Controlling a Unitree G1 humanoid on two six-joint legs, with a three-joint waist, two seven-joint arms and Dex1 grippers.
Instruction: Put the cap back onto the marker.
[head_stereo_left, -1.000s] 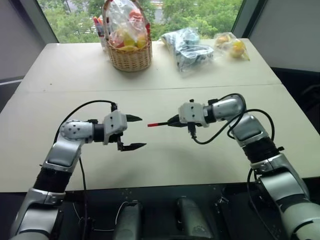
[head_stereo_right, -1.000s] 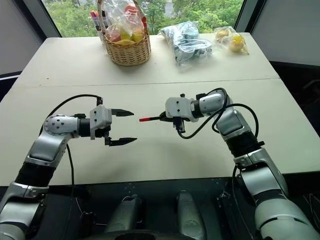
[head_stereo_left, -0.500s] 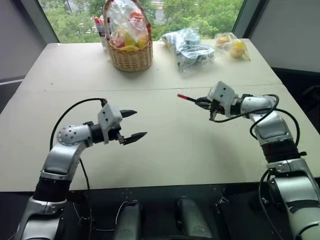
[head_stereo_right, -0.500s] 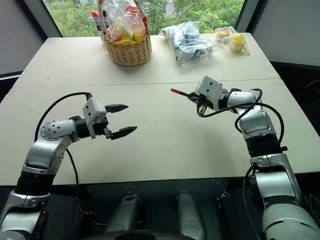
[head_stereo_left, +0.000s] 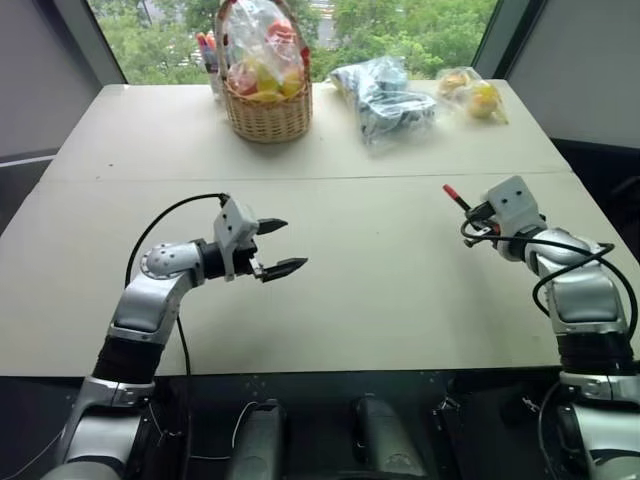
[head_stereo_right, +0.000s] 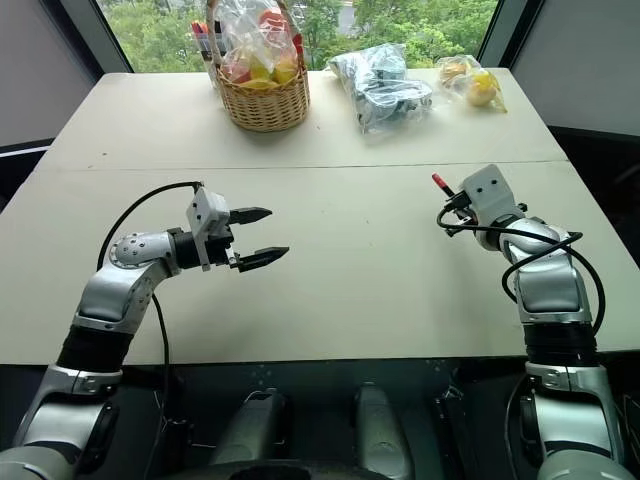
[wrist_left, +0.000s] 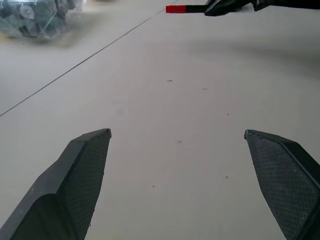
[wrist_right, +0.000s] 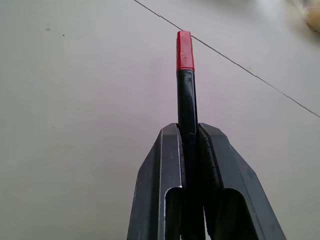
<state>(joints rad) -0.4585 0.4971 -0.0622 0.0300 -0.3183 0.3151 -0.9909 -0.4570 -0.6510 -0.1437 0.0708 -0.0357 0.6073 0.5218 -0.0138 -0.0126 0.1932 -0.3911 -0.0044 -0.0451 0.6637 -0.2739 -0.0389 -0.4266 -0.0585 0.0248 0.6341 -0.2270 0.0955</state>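
moved: right gripper (wrist_right: 189, 131) swung right, clamping marker (wrist_right: 186, 95) | cap (wrist_right: 184, 50) on | left gripper (wrist_left: 177, 137) wide, empty

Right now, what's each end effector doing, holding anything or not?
Left end effector: open, holding nothing.
Right end effector: shut on the marker, whose red cap is on the end that sticks out.

The marker (wrist_right: 187, 102) is black with a red cap (wrist_right: 184, 50). The table (head_stereo_left: 400, 270) is plain beige. The basket (head_stereo_left: 266, 112) is tan woven wicker. Gripper fingers (wrist_left: 80, 175) are black, cross-hatched.
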